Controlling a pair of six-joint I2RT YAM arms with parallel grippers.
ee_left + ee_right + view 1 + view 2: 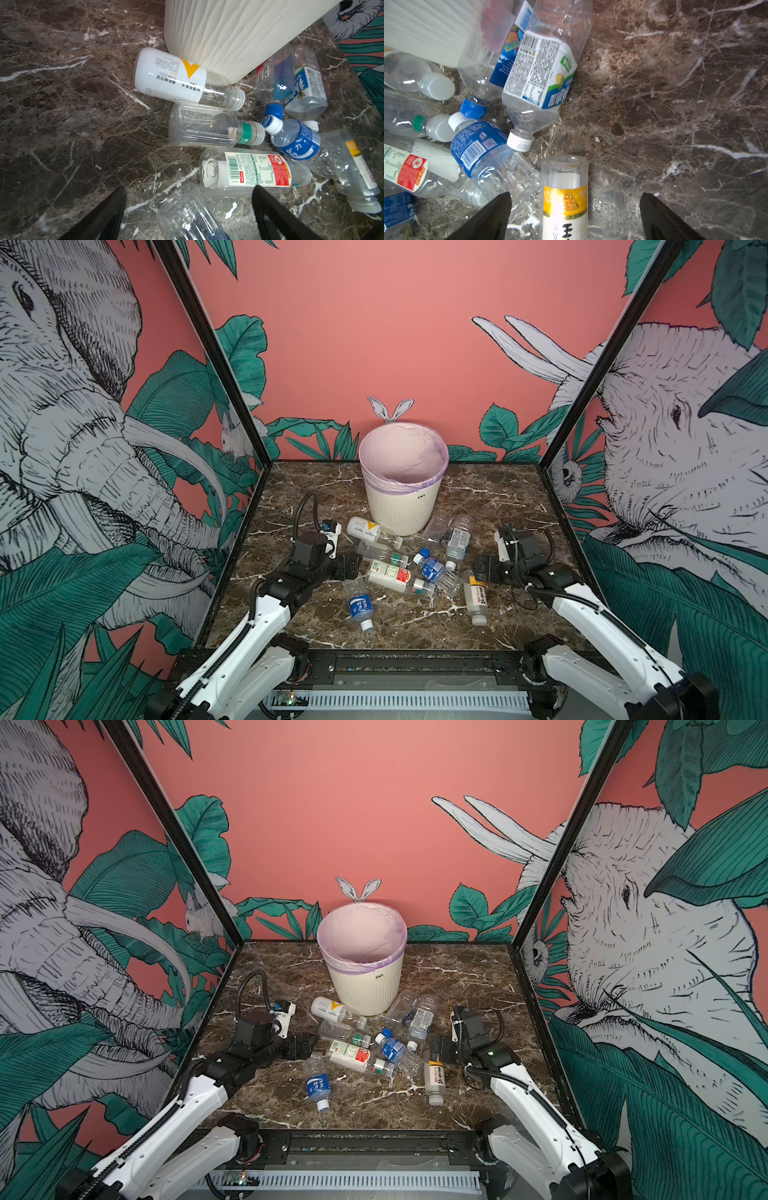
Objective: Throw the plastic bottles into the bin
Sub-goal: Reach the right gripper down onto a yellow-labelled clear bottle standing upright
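Showing plastic bottles strewn on the desk before the bin.
Left gripper, right gripper: jaws spread, gripping nothing.

Even soft light, edges warped

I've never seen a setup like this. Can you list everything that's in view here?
bin: one, cream-white ribbed with lilac liner, upright at the table's back centre.
plastic bottles: eight countable in all, mostly clear, lying in a heap before the bin.
white bottle with yellow mark: one, against the bin's foot.
blue-labelled bottles: two, one mid-heap, one nearest the front.
red-and-green-labelled bottle: one, mid-heap.
yellow-and-black-labelled bottle: one, at the heap's right edge.
table: one, brown marble.
walls: three, pink with elephant and leaf prints, around the table.
left gripper: one, black, open, left of the heap.
right gripper: one, black, open, right of the heap.
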